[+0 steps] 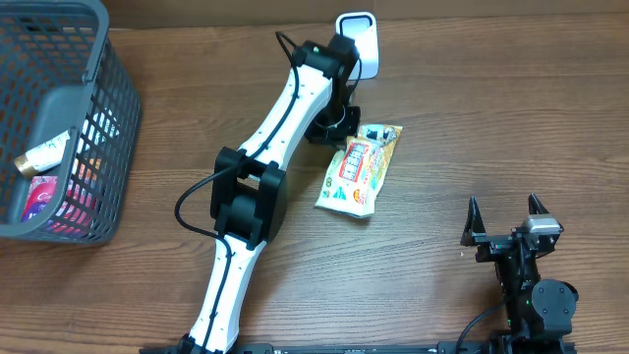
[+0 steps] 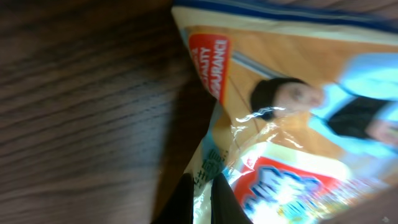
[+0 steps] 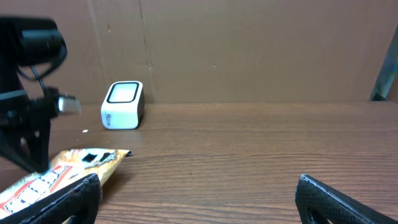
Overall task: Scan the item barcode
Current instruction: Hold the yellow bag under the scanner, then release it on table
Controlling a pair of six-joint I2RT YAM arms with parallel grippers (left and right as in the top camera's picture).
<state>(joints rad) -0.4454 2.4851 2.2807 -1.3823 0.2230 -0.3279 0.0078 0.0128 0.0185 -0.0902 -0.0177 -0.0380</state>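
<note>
- left gripper point(image 2: 202, 199) jaws clamped on snack packet point(image 1: 358, 169) edge, likely to lift its barcode toward scanner point(image 1: 357, 37)
- right gripper point(image 1: 504, 214) jaws apart, parked well apart, idle

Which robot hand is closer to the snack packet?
Left. The left gripper is shut on the edge of the snack packet, at its far end. The right gripper sits open, apart from it, off to the right near the table's front edge.

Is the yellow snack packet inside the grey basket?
No, the yellow snack packet is held by the left gripper above the wooden table, apart from the grey plastic basket.
</note>
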